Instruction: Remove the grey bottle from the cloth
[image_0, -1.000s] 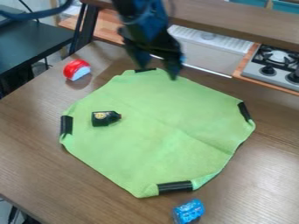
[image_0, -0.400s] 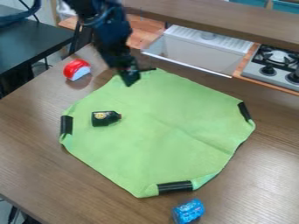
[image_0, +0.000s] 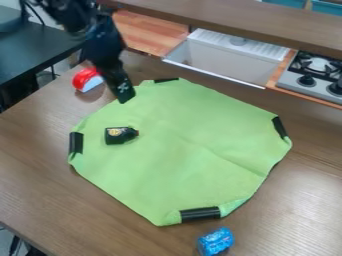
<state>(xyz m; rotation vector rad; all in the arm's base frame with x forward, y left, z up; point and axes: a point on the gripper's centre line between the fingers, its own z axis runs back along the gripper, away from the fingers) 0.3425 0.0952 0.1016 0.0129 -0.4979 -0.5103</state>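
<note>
The black gripper hangs over the upper left edge of the green cloth, above and apart from the bottle in the view. A small dark bottle with a yellowish label lies on its side on the left part of the cloth, its reddish tip pointing right. The green cloth is spread on the wooden table, with black strips at several of its corners.
A red and white object sits at the table's upper left, beside the arm. A blue crinkled item lies below the cloth. Beyond the table are a sink and a stove.
The gripper has moved left across the top of the cloth and now hangs nearer the red and white object. Bottle and cloth have kept their places.
</note>
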